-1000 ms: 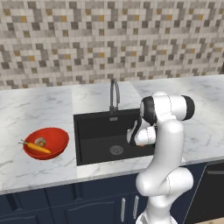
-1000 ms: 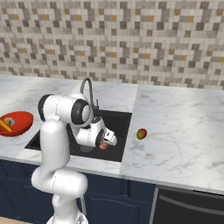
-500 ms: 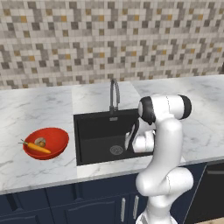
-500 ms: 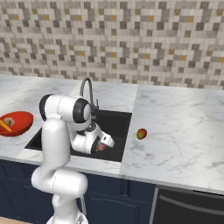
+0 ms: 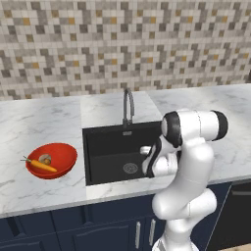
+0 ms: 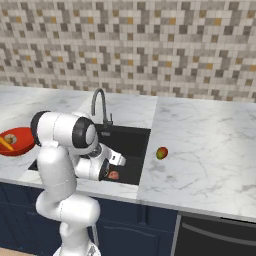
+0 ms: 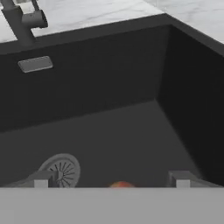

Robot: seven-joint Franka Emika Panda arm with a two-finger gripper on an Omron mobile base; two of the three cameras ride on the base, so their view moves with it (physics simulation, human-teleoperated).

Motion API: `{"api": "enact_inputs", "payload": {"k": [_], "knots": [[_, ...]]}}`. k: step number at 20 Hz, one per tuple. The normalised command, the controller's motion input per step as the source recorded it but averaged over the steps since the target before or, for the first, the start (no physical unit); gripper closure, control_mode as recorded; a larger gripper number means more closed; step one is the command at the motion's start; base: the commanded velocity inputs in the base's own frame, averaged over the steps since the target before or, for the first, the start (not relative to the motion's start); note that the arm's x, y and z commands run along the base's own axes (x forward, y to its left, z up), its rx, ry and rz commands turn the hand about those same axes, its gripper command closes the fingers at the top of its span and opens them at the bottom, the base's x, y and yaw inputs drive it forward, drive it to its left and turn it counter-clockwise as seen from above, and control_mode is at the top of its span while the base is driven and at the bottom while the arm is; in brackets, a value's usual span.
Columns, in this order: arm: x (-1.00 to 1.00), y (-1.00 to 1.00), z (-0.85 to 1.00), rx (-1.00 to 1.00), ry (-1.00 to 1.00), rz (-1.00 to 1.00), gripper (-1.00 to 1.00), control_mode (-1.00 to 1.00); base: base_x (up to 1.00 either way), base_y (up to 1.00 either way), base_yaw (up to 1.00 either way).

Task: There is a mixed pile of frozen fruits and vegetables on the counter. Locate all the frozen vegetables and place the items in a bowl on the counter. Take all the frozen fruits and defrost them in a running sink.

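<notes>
Inside the sink (image 7: 109, 131), jaws spread apart above the reddish-pink piece (image 7: 121, 185)

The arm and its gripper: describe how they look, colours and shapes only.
The arm is glossy white, built of rounded, bulbous segments with dark bands at the joints. No cables or markings show. The gripper ends in two small, blocky grey fingertips on dark fingers.

Bowl (image 5: 51, 160) sits left of the sink (image 5: 110, 147), carrot (image 5: 41, 165) and lump (image 5: 45, 158) in it. One fruit (image 6: 113, 175) lies in the sink, another (image 6: 161, 153) on the counter (image 6: 200, 145) to its right.
</notes>
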Motion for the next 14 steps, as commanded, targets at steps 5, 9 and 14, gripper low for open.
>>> {"api": "enact_inputs", "payload": {"k": [5,9,14], "knots": [[-0.38,-0.04,1.0,0.32,-0.01,0.0,-1.0,-1.0,0.0,0.0,0.0],[-0.09,-0.14,0.83,0.19,0.11,0.0,-1.0,-1.0,0.0,0.0,0.0],[0.0,-0.37,0.66,0.0,0.26,0.0,-1.0,-1.0,0.0,0.0,0.0]]}}
